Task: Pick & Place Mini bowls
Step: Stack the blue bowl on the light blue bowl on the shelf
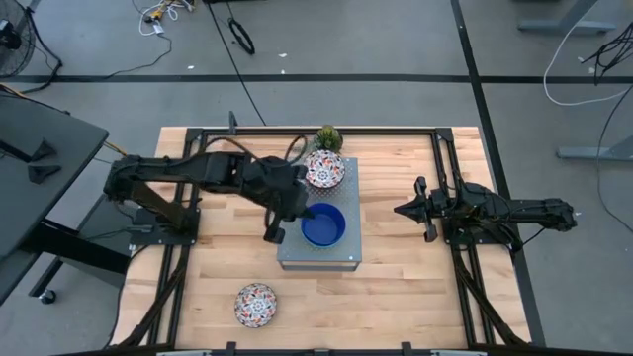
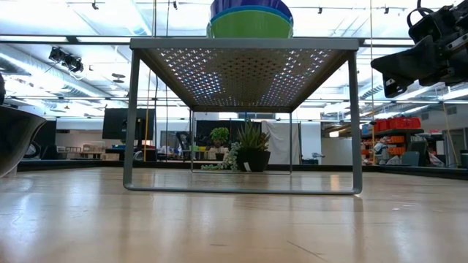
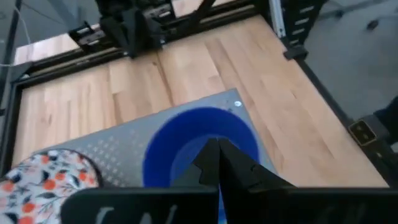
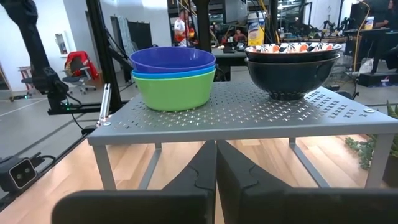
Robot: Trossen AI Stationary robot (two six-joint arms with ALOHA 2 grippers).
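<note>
A stack of three bowls, dark blue (image 1: 323,226) over light blue (image 4: 174,74) over bright green (image 4: 177,92), stands on the grey perforated box (image 1: 341,252). Beside it on the box, a floral bowl (image 1: 324,170) sits nested in a dark-walled one (image 4: 289,78). Another floral bowl (image 1: 256,304) rests on the table near the front edge. My left gripper (image 1: 311,211) (image 3: 214,152) is shut, low over the dark blue bowl's left side. My right gripper (image 1: 400,210) (image 4: 216,155) is shut and hovers to the right of the box, pointing at it. My left gripper is shut with its fingertips (image 3: 208,155) over the inside of the dark blue bowl (image 3: 180,134), slanting down from the table's left. The fingers hide the bowl's near rim, so I cannot tell whether they touch the bowl.
A small spiky plant (image 1: 327,137) stands at the far edge of the box. The box stands on thin legs (image 2: 130,117) with open space under it. Bare wood lies left, right and in front of the box (image 1: 415,287). Black frame rails (image 1: 445,168) border the table.
</note>
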